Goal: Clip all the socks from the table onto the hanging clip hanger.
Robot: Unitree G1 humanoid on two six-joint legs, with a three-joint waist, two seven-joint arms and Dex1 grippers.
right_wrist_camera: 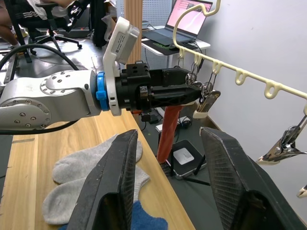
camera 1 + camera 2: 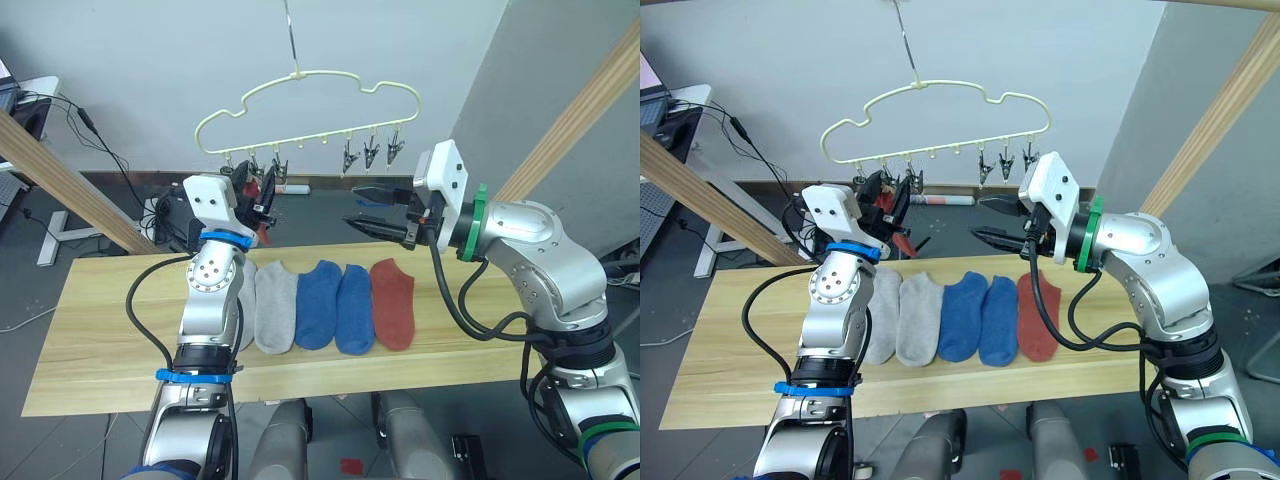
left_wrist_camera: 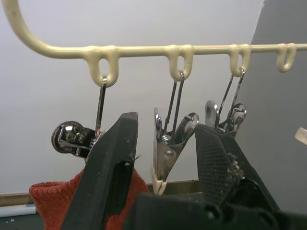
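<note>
Five socks lie in a row on the table (image 2: pixel 90 330): two grey socks (image 2: pixel 272 305), two blue socks (image 2: pixel 338 305) and one red sock (image 2: pixel 393 300). At 12 o'clock above them hangs the clip hanger (image 2: pixel 300 110). Left gripper (image 3: pixel 165 158), at the hanger's 8 o'clock end, has its fingers spread around a clip (image 3: pixel 168 153), with another red sock (image 3: pixel 53 201) hanging beside it. Right gripper (image 2: pixel 368 208), at 1 o'clock from the row, is part open and empty.

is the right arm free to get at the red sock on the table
Probably yes: the right gripper hangs open and empty above the red sock, which lies at the row's right end with nothing over it.
</note>
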